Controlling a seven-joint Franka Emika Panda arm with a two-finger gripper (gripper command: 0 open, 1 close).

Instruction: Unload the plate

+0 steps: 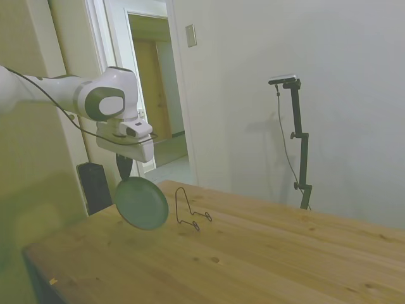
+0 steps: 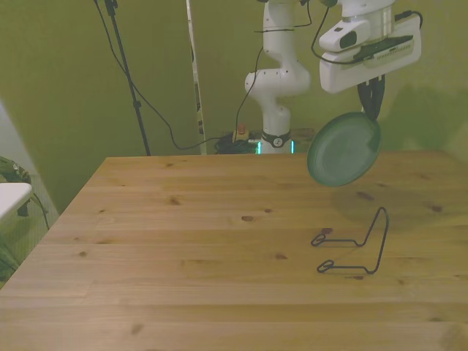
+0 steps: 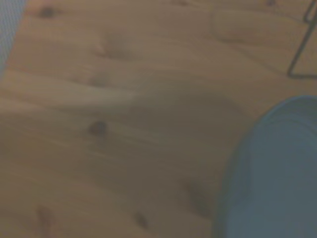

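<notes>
Front view: the fingers [image 2: 371, 104] clamp the plate [image 2: 344, 150] by its upper rim, hanging tilted above the table [image 2: 183, 241].

No readable text, label or number; views possibly too soft.

**Materials and finishes on this setup**

The table [image 2: 183, 241] is plain wood, light pine-looking planks with dark knots and visible grain, pretty matt. The plate [image 2: 344, 150] has a smooth, dull grey-green surface, barely any shine. The wire stand [image 2: 358, 245] is thin black wire, looks like metal. The arm's shell [image 1: 104, 95] is smooth white plastic, slightly glossy.
</notes>
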